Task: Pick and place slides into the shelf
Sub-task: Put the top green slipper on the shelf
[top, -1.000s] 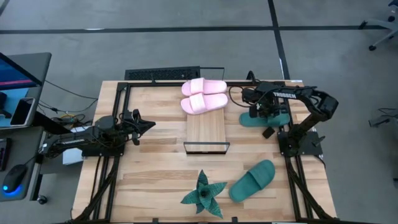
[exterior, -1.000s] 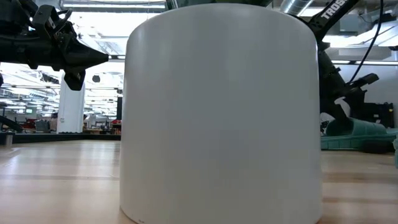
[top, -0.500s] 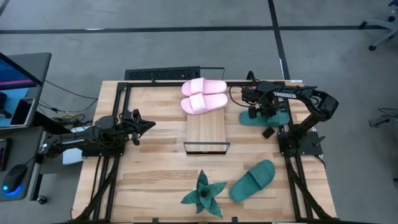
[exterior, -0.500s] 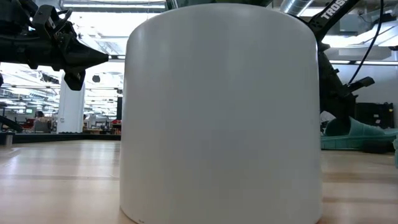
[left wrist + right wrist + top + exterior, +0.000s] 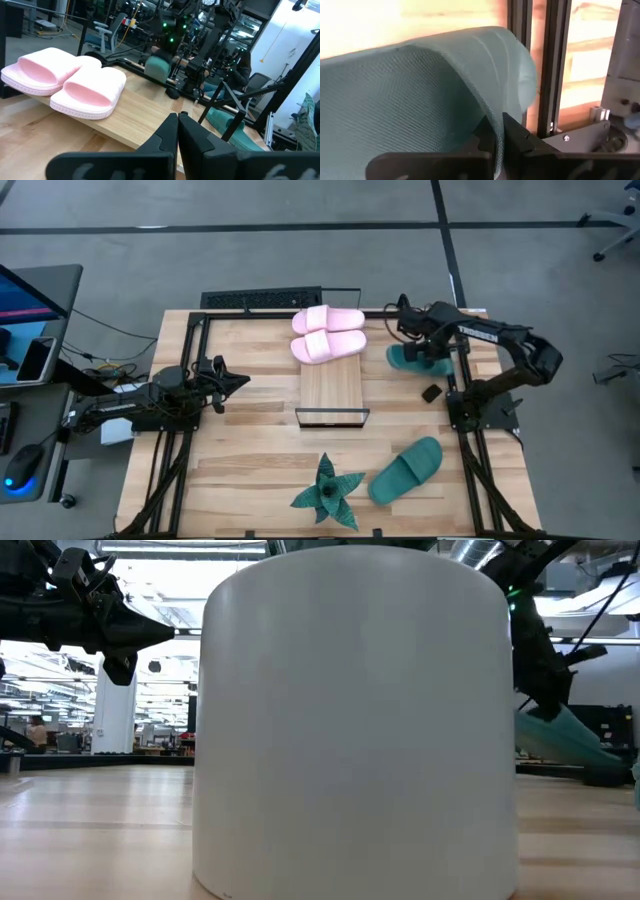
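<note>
Right gripper (image 5: 412, 352) clamped on a soft teal green slide (image 5: 420, 358), tilted off the table just right of the light-wood slatted shelf (image 5: 332, 386). Two pale pink slides (image 5: 328, 333) sit on the shelf's far end. Left gripper (image 5: 238, 379) closed, empty, at left.

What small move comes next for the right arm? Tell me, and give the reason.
Probably carry the teal slide left toward the shelf. The right hand is shut on its edge and has it tilted off the table, while the two pink slides already fill the shelf's far end, leaving bare slats nearer. The left hand waits shut at the left side.
</note>
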